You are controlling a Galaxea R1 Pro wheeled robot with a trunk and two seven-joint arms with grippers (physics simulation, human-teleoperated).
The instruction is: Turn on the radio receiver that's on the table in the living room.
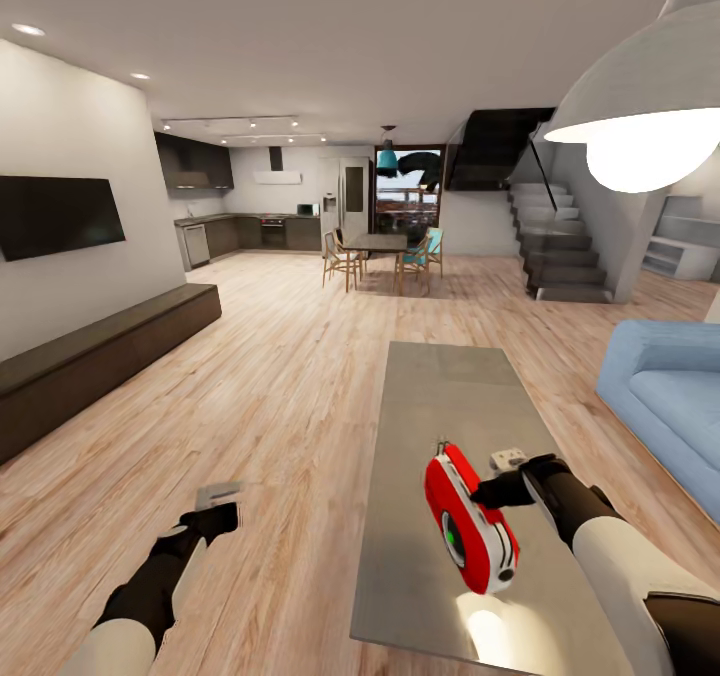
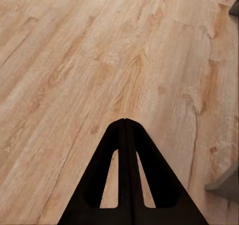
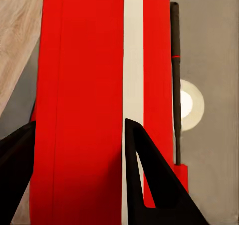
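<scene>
The wood floor (image 1: pixel 280 376) spread wide, with a blue sofa (image 1: pixel 668 396) cut off at the head view's right edge. The table (image 1: pixel 450 396) ran long ahead, its near end partly hidden by the right arm. Above that end the radio receiver (image 1: pixel 470 518) hung tilted, gripped by the right gripper (image 3: pixel 79 135), whose fingers straddled the red body. A black rod along the casing was hard to identify. The left gripper (image 2: pixel 124 121) pointed at the floor, fingers pressed together.

Head camera overlooks the table (image 1: pixel 440 556); both wrist cameras face down, the right close above it.
</scene>
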